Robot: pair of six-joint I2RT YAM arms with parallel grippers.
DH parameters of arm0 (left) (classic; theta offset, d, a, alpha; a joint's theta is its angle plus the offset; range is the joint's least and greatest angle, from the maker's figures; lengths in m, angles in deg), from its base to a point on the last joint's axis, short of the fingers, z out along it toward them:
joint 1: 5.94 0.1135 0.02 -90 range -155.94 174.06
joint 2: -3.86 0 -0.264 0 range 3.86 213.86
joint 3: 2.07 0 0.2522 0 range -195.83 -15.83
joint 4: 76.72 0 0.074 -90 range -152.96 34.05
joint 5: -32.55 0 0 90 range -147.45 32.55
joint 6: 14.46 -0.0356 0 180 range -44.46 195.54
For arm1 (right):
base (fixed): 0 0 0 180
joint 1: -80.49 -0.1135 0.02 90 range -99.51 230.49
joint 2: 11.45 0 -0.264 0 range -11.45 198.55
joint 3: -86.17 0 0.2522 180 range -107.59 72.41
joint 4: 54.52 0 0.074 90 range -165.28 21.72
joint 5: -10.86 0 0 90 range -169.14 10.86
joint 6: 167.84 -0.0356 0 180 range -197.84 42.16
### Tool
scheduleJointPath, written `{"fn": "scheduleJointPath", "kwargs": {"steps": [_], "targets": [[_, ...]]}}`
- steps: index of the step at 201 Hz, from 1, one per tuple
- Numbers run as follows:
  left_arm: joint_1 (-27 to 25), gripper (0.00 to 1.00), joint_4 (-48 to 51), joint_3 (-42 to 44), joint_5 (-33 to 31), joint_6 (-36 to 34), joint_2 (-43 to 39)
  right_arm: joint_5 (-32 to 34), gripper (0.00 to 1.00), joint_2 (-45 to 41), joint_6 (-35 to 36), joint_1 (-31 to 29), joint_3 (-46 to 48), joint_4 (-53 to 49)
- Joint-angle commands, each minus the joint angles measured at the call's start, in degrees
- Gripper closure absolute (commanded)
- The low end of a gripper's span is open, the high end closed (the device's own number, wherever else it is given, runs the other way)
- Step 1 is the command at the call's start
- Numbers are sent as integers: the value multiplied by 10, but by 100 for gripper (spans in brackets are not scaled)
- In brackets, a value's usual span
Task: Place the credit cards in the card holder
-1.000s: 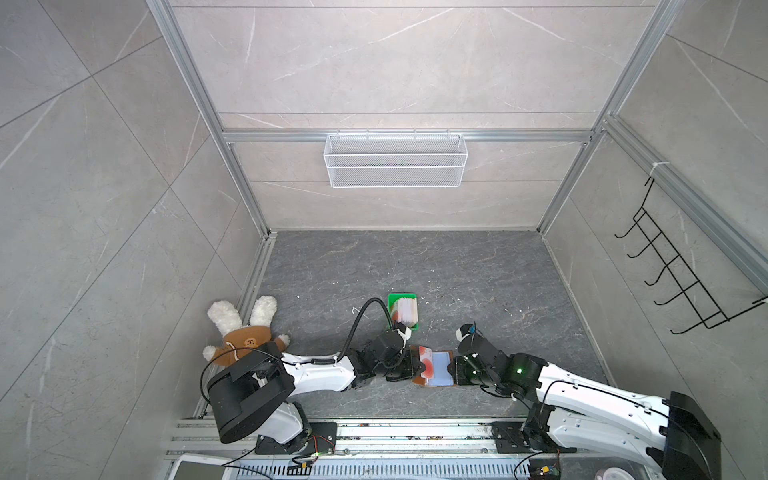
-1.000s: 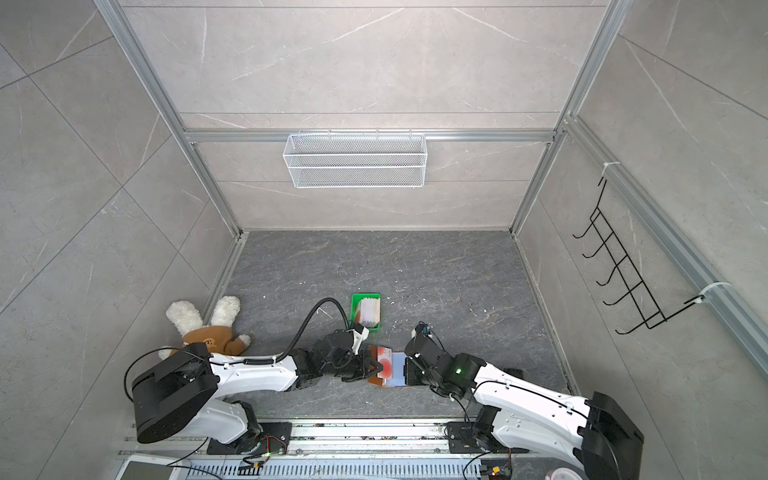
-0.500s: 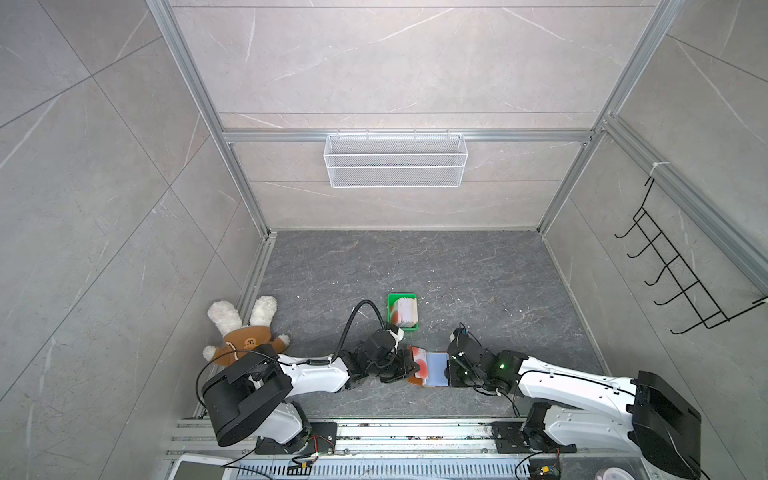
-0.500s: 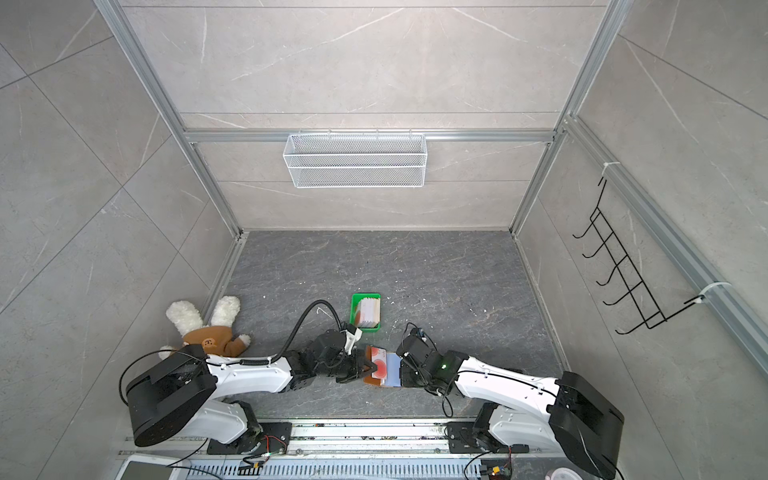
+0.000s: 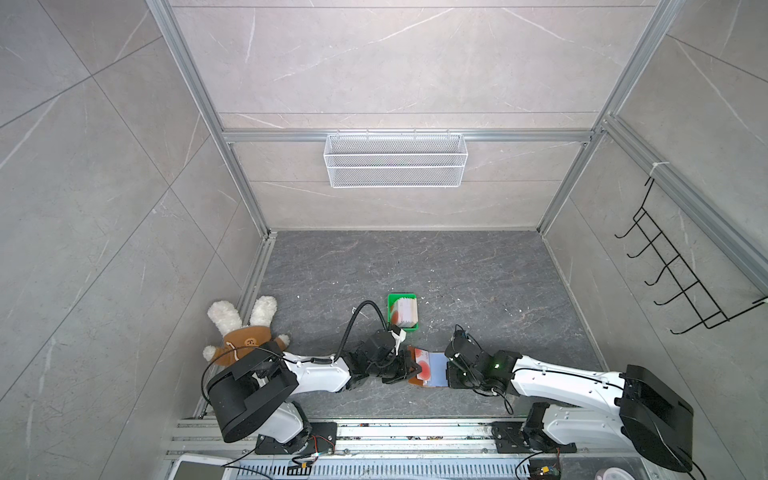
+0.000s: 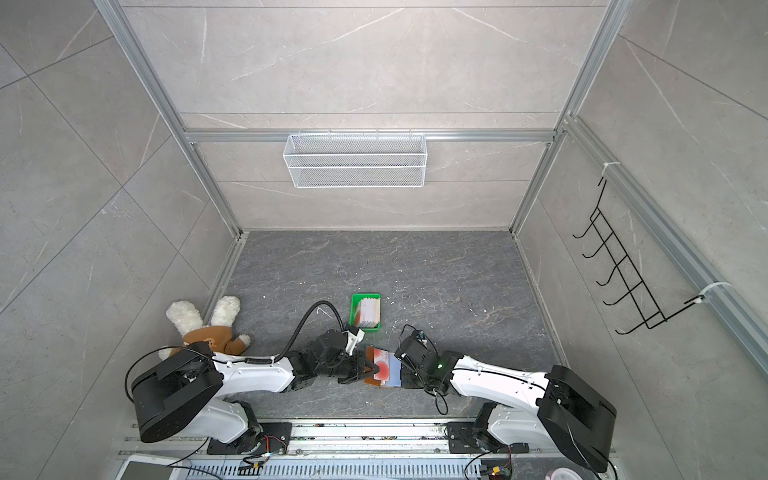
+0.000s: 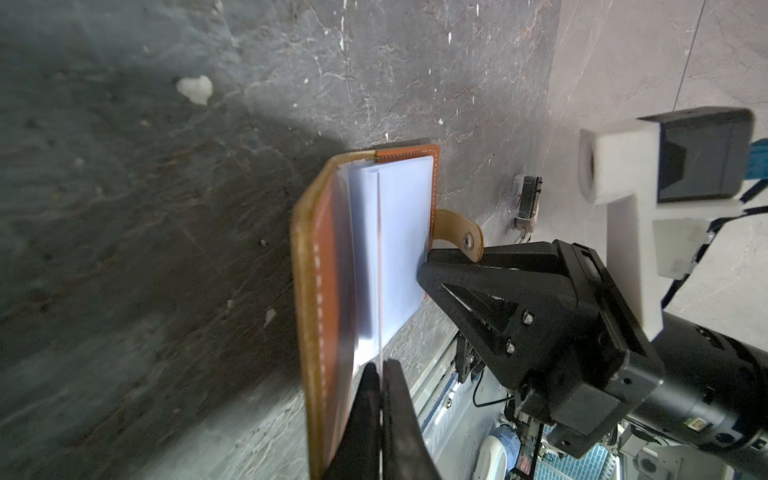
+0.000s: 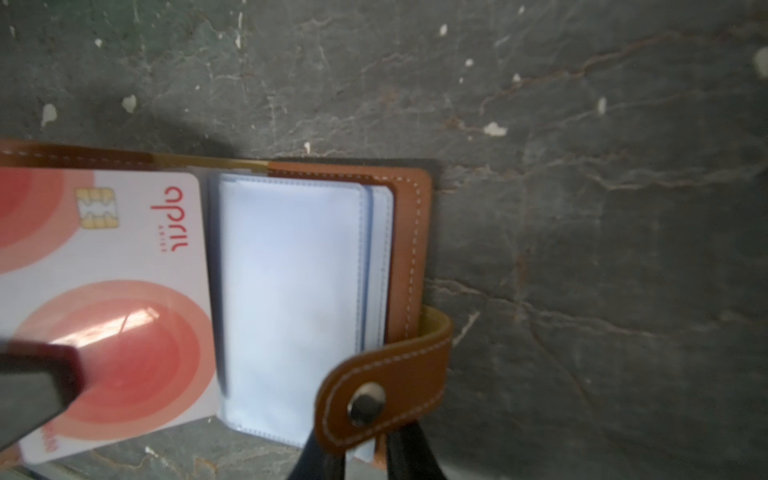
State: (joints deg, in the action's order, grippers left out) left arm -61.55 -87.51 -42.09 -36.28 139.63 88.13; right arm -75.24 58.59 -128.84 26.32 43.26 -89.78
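The tan-brown card holder [image 5: 438,371] [image 6: 395,370] lies open on the dark floor between both arms, its bluish sleeves [image 8: 291,291] facing up. My right gripper [image 8: 365,461] [image 5: 448,372] is shut on the card holder's right edge, just under the snap strap [image 8: 382,395]. My left gripper [image 7: 379,374] [image 6: 370,370] is shut on one credit card [image 8: 124,291] [image 5: 422,362]. This card is whitish with red round blots and lies over the holder's left half. In the left wrist view the credit card [image 7: 379,270] shows edge-on against the sleeves. More credit cards [image 5: 405,311] stand stacked in the green tray.
The green tray [image 5: 400,297] [image 6: 356,309] sits just behind the left gripper. A plush rabbit [image 5: 245,332] lies at the left wall. A white wire basket [image 5: 395,166] hangs on the back wall and a black hook rack [image 5: 681,282] on the right wall.
My right gripper has shifted a little to the left with the card holder's edge in it, and its arm has changed pose. The left gripper still holds the card at the holder.
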Motion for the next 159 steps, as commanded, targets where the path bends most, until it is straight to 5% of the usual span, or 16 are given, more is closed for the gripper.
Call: {"fn": "scheduleJointPath", "kwargs": {"steps": [1, 159], "targets": [[2, 100, -15, 3, 4, -1, 9, 19, 79, 8, -9, -5, 8, -4], [2, 100, -78, 18, 19, 29, 42, 32, 79, 24, -15, -14, 3, -7]]}}
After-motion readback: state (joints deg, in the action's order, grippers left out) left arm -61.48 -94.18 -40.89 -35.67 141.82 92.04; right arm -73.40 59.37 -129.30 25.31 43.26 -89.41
